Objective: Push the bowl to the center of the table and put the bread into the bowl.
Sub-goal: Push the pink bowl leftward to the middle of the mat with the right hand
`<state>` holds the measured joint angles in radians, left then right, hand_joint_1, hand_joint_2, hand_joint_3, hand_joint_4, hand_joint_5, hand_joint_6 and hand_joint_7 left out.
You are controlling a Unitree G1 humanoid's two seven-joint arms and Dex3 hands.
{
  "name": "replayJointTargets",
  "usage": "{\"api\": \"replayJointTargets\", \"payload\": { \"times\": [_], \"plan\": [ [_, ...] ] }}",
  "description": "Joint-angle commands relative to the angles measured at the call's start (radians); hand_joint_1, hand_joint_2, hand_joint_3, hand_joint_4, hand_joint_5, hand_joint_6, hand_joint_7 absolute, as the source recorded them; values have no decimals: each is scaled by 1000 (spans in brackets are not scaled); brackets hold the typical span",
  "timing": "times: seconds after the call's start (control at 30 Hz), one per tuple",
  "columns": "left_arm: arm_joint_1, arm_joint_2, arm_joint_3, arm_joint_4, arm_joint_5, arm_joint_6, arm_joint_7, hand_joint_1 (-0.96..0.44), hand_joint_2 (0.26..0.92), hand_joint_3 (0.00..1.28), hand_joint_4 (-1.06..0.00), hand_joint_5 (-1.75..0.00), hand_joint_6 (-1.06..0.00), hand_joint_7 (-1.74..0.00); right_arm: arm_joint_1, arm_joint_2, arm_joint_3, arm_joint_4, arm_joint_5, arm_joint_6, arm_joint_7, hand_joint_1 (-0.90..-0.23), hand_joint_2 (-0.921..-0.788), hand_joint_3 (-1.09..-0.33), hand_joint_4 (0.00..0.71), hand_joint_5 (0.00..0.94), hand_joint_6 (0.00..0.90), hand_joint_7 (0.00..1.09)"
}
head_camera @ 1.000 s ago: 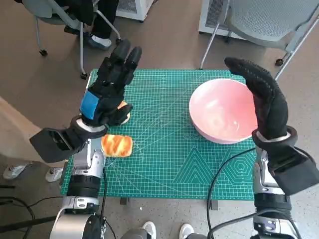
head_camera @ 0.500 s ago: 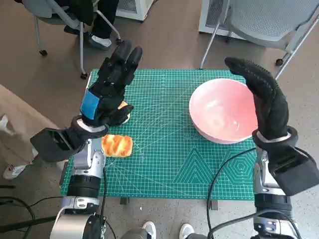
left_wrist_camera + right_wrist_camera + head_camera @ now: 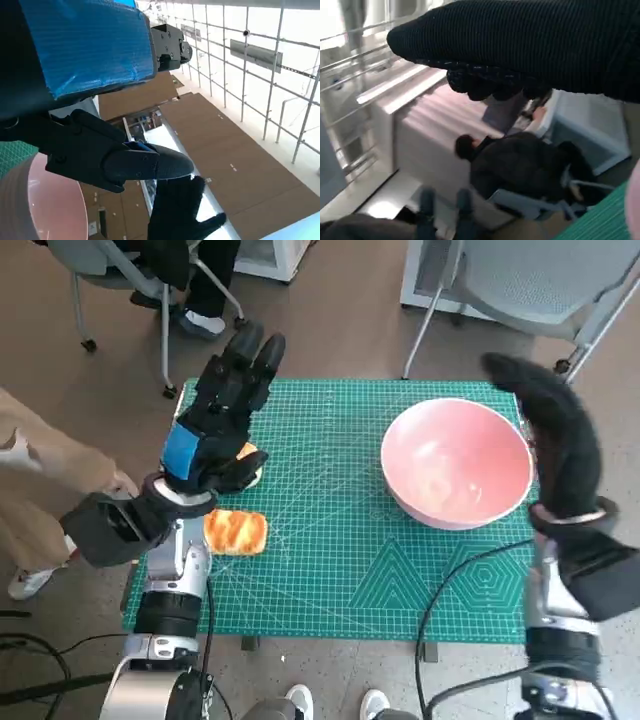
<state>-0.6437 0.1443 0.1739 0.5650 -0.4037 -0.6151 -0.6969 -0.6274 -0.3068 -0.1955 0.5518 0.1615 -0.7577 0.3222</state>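
Swinging out past the right rim of the pink bowl (image 3: 457,462), the right hand (image 3: 555,445), fingers apart and empty, looks set to push it toward centre. The left hand (image 3: 215,425) hovers open above the bread (image 3: 235,532), lower left on the worktop (image 3: 330,540).

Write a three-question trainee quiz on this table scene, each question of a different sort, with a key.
1. True or false: the bread is already in the pink bowl.
2. Which robot hand is raised beside the bowl's outer rim? A) left robot hand B) right robot hand
3. Fill in: the bowl sits on the green ____.

Key: 1 false; 2 B; 3 mat.
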Motion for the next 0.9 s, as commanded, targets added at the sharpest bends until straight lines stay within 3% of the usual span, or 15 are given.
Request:
{"api": "replayJointTargets", "payload": {
  "times": [0.03,0.33,0.43,0.9],
  "plan": [
    [8,-3,3,-2,-4,3,-4,-703,921,287,1,1,-19,-207,-44,-31,-44,127,6,-20,-29,-703,-921,-789,166,15,28,433],
    [6,-6,5,3,-6,2,-4,-702,921,289,1,1,-14,-217,-129,-51,-89,318,8,-36,-62,-712,-921,-785,170,5,65,370],
    [10,-7,3,-2,-4,3,0,-702,921,289,1,1,-13,-221,-160,-55,-103,376,20,-16,-59,-711,-921,-776,167,3,70,360],
    [22,1,7,-24,-7,14,1,-706,921,289,1,1,-2,-237,-243,-83,-137,560,44,42,-30,-725,-921,-768,163,5,92,323]
  ]
}}
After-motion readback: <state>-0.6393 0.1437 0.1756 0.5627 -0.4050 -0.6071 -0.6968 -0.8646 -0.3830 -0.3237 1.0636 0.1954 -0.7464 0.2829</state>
